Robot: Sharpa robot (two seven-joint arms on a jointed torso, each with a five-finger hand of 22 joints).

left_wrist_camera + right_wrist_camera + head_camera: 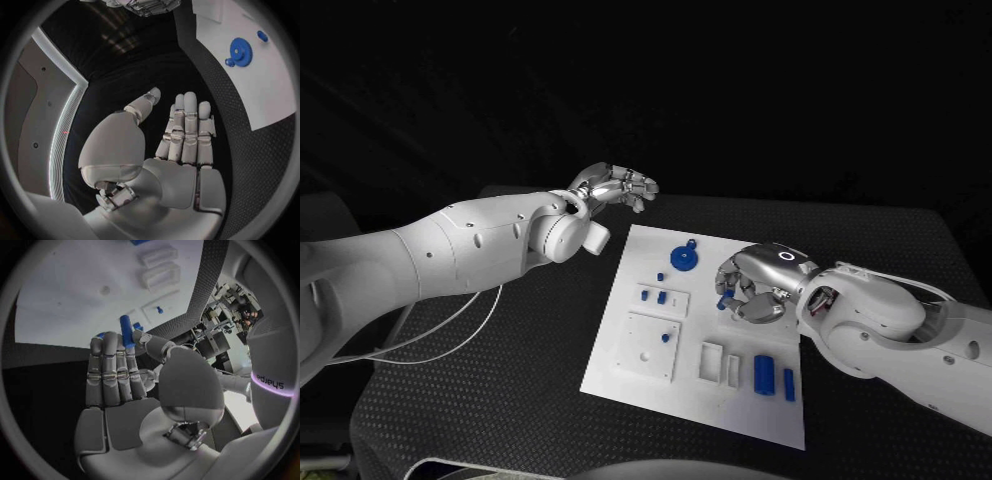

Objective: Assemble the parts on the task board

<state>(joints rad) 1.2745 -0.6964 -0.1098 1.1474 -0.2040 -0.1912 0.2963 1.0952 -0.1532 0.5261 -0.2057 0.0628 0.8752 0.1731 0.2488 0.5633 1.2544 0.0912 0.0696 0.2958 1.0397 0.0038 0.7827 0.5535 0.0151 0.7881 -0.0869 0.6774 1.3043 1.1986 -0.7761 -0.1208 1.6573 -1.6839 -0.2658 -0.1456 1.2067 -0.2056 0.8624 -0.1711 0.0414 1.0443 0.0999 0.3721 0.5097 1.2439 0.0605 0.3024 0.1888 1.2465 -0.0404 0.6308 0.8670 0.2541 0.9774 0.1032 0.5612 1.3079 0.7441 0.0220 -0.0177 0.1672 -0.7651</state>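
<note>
The white task board (625,375) lies in the middle of the black table. My right hand (757,286) hovers over its right middle and pinches a small blue peg (127,331) between thumb and fingers; the peg's end (726,299) shows under the hand. A blue gear (684,257) sits near the board's far edge, and the left wrist view shows the gear (239,50) too. My left hand (612,187) is raised beyond the board's far left corner, fingers (185,125) stretched out and holding nothing.
On the board are a white block with small blue pegs (661,296), a square white plate (646,348) with one blue peg, two hollow white frames (720,364), and two blue bars (764,372) at the near right. A white cable (444,335) trails on the table at left.
</note>
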